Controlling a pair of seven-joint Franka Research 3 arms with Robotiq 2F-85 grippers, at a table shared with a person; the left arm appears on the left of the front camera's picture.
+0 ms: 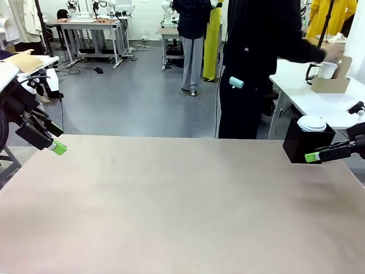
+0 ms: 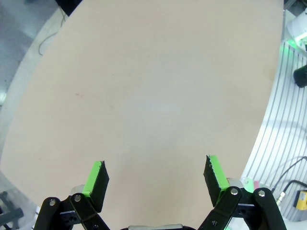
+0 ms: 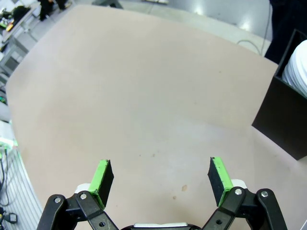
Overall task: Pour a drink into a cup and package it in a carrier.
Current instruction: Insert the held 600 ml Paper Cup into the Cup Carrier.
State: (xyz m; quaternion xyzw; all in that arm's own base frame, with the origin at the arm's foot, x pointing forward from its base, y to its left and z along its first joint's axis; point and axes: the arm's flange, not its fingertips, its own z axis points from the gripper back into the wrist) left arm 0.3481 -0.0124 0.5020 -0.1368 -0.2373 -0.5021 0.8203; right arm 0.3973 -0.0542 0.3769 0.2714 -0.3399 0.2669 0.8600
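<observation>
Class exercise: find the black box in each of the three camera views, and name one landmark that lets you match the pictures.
Front view: the black box stands at the table's far right edge.
Left wrist view: not in it.
Right wrist view: the black box sits at the right edge.
Shared landmark: the beige table.

A plain beige table, a black box with white lids, a brown carrier.

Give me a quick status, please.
Left gripper and right gripper open, empty. Cup and carrier on side table with the person. Black box near right gripper.
</observation>
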